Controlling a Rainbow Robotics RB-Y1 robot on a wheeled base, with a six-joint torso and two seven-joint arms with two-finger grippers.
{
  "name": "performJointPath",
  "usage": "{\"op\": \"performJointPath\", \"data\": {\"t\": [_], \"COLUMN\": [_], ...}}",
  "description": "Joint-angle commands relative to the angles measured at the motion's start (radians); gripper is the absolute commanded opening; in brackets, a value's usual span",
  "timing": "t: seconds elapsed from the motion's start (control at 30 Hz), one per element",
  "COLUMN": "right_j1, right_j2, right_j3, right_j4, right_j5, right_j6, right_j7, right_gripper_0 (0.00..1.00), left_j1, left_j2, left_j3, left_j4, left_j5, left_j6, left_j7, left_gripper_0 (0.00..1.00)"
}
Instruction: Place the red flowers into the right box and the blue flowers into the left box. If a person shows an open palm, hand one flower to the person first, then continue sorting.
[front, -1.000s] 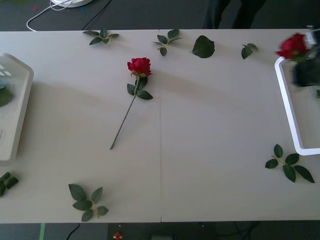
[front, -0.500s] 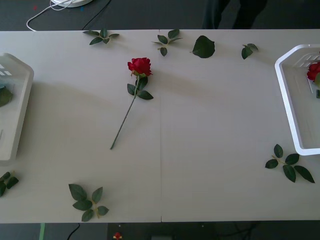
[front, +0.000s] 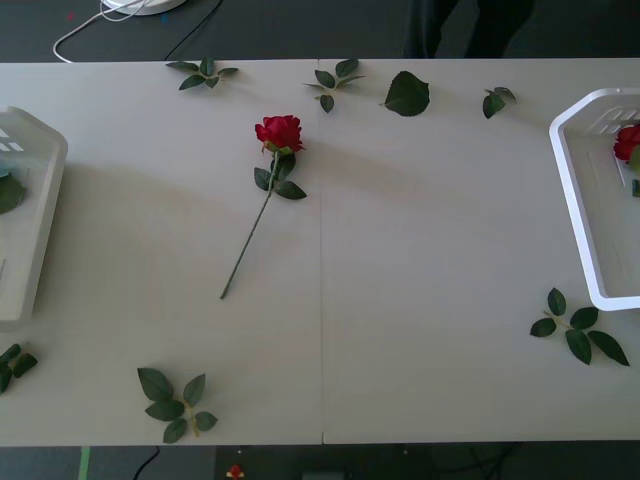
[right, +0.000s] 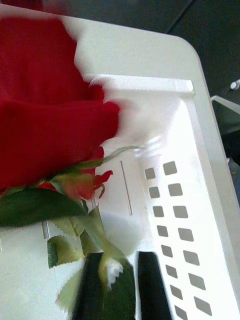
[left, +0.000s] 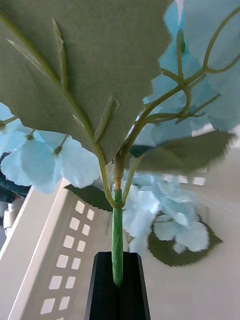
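Observation:
One red flower (front: 278, 132) lies in the table's middle, its stem running toward the near left. My right gripper (right: 136, 257) hovers over the white right box (front: 570, 200), black fingers opening around the stem of another red flower (right: 45, 105), whose bloom (front: 628, 142) shows at the box's right edge. The left gripper (left: 118, 257) is shut on the green stem of a blue flower (left: 35, 160), held above the cream left box (front: 35, 230). Another blue flower (left: 172, 220) lies in that box (left: 65, 250).
Loose green leaf sprigs lie scattered: several along the far edge (front: 405, 93), one near the right box (front: 578, 328), one at the near left (front: 172, 402). A white cable (front: 100, 15) lies on the floor beyond the table.
The right gripper carried its red flower from the right box's far corner inward over the box, out past the front view's right edge. The rose on the table has not moved.

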Motion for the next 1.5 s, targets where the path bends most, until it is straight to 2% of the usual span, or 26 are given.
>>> {"op": "performJointPath", "data": {"t": [0.03, 0.33, 0.47, 0.67, 0.8, 1.0, 1.23, 1.27, 1.3, 1.33, 1.5], "right_j1": [-0.043, -0.043, -0.043, -0.042, -0.025, 0.044, 0.141, 0.154, 0.165, 0.173, 0.193], "right_j2": [-0.004, 0.005, 0.007, -0.012, -0.03, -0.027, -0.013, -0.007, -0.001, 0.005, 0.043], "right_j3": [0.003, 0.003, 0.001, 0.001, -0.026, -0.106, -0.12, -0.122, -0.122, -0.122, -0.122], "right_j4": [-0.003, -0.003, -0.005, -0.051, -0.198, -0.465, -0.737, -0.78, -0.821, -0.85, -0.941], "right_j5": [0.014, 0.014, 0.006, -0.129, -0.258, -0.453, -0.678, -0.716, -0.753, -0.781, -0.954], "right_j6": [-0.029, -0.034, -0.032, 0.014, 0.164, 0.331, 0.334, 0.334, 0.334, 0.334, 0.334], "right_j7": [0.004, -0.001, 0.005, 0.037, 0.057, 0.082, 0.105, 0.111, 0.119, 0.123, 0.197], "right_gripper_0": [1.0, 1.0, 1.0, 1.0, 1.0, 1.0, 1.0, 1.0, 1.0, 1.0, 1.0], "left_j1": [0.008, -0.001, -0.002, -0.002, -0.002, -0.006, -0.007, -0.006, -0.007, -0.009, -0.016], "left_j2": [0.054, 0.054, 0.054, 0.054, 0.051, 0.051, 0.051, 0.051, 0.051, 0.051, 0.051], "left_j3": [-0.035, -0.087, -0.102, -0.136, -0.173, -0.206, -0.219, -0.219, -0.217, -0.217, -0.217], "left_j4": [0.048, 0.148, 0.156, 0.182, 0.245, 0.281, 0.297, 0.298, 0.298, 0.297, 0.298], "left_j5": [-0.021, -0.042, -0.057, -0.076, -0.082, -0.073, -0.073, -0.073, -0.07, -0.068, -0.068], "left_j6": [-0.109, -0.241, -0.251, -0.276, -0.362, -0.37, -0.37, -0.37, -0.37, -0.37, -0.37], "left_j7": [-0.034, -0.059, -0.07, -0.076, -0.082, -0.076, -0.073, -0.074, -0.073, -0.073, -0.073], "left_gripper_0": [0.0, 0.0, 0.0, 0.0, 0.0, 0.0, 0.02, 0.35, 0.79, 0.99, 1.0]}}
